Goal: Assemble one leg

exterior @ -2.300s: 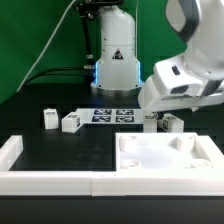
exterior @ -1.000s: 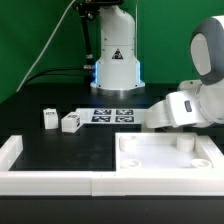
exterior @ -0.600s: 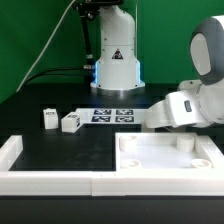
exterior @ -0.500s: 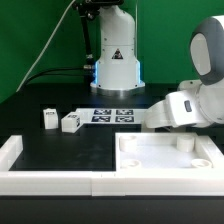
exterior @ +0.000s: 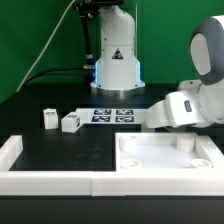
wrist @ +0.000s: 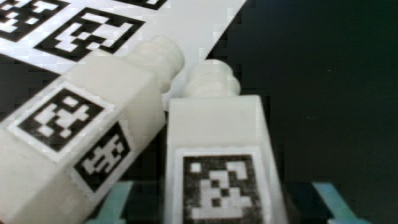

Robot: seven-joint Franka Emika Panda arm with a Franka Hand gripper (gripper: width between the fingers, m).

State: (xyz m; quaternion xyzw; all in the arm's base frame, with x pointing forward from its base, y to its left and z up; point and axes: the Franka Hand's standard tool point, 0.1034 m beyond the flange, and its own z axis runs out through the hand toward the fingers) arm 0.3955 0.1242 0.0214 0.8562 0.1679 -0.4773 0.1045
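In the wrist view a white leg with a black-and-white marker lies on the black table between my gripper's teal fingertips. A second leg lies touching it on one side. The gripper is closed on the first leg. In the exterior view the arm's white hand is low behind the white square panel and hides the fingers and both these legs. Two more legs lie at the exterior view's left.
The marker board lies mid-table by the robot base and also shows just beyond the legs in the wrist view. A white U-shaped rail runs along the front, left and right edges.
Since the earliest frame the arm has dropped lower and shifted toward the exterior view's right, covering the two legs there. The gripper has also closed.
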